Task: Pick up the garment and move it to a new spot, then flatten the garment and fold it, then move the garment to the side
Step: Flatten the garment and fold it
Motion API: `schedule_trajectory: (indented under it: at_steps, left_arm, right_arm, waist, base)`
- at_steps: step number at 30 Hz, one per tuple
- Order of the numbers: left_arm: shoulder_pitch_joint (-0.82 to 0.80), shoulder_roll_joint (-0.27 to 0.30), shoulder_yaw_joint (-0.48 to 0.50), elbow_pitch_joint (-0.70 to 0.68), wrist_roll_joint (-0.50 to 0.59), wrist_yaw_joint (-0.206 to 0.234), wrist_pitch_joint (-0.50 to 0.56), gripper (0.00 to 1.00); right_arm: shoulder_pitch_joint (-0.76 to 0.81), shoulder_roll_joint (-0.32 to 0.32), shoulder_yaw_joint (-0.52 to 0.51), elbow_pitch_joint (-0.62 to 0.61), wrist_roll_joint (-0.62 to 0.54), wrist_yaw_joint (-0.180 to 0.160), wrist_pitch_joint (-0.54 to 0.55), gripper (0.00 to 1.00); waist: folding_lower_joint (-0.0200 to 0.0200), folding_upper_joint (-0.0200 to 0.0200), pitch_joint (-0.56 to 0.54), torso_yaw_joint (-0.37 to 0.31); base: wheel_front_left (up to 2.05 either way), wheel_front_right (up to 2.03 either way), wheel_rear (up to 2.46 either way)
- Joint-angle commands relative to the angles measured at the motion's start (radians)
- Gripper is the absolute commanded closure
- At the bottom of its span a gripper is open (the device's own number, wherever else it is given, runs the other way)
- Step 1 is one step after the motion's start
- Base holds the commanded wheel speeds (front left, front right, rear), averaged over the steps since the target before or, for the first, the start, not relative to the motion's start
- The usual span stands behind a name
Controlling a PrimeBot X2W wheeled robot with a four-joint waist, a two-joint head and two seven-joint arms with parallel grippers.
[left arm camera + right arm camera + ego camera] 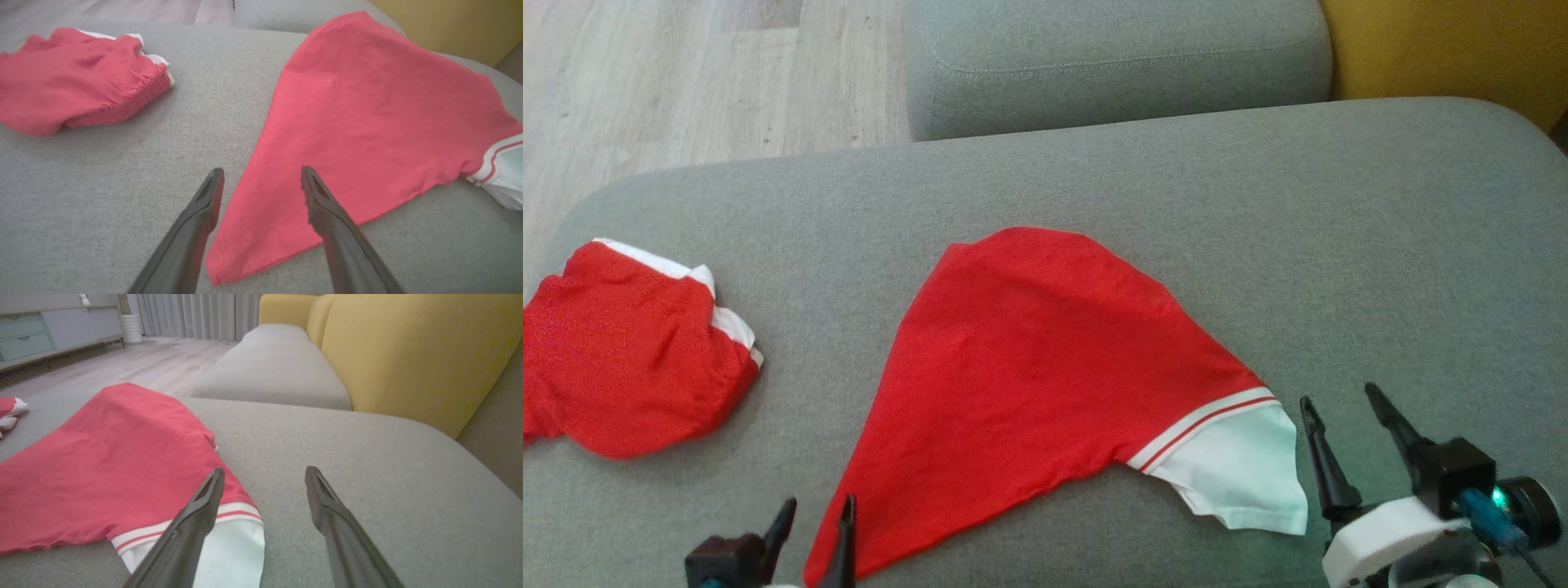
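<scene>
The garment (1029, 359) lies spread on the grey cushion (1298, 245) near crumpled red cloth (629, 351).

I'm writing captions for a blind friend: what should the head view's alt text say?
A red shirt with a white sleeve lies spread in a rough triangle on a grey sofa cushion. The left tool is open at its near corner, the right tool open beside the sleeve. A second red garment lies bunched at the left.
</scene>
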Motion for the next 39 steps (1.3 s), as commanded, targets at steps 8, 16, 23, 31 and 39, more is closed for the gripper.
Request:
schedule_trajectory:
  at_steps: [8,16,23,31,39]
  left_arm:
    - [-0.115,-0.004,0.033,0.029,0.039,0.007,-0.183,0.0]
    - [-0.16,-0.012,0.056,0.059,0.062,0.003,-0.231,0.0]
    - [-0.147,-0.029,0.089,0.027,0.09,-0.014,-0.232,0.0]
    - [-0.141,-0.041,0.107,0.02,0.11,-0.029,-0.232,0.0]
    - [-0.118,-0.03,0.105,0.136,0.101,-0.031,-0.124,0.0]
  right_arm:
    - [-0.067,0.008,-0.008,0.063,-0.042,0.008,-0.264,0.0]
    - [-0.086,0.025,-0.023,0.123,-0.048,0.008,-0.311,0.0]
    - [-0.078,0.029,-0.011,0.131,-0.028,0.008,-0.312,0.0]
    - [-0.088,0.029,0.001,0.135,-0.016,0.008,-0.312,0.0]
    - [-0.101,0.024,0.037,0.202,-0.041,0.008,-0.307,0.0]
  waist:
    - [0.0,0.0,-0.004,0.014]
    - [0.0,0.0,-0.013,0.031]
    - [0.0,0.0,-0.017,0.035]
    - [0.0,0.0,-0.015,0.032]
    - [0.0,0.0,-0.022,0.025]
  base:
    - [0.0,0.0,0.0]
    - [0.0,0.0,0.0]
    - [0.0,0.0,0.0]
    - [0.0,0.0,0.0]
    - [0.0,0.0,0.0]
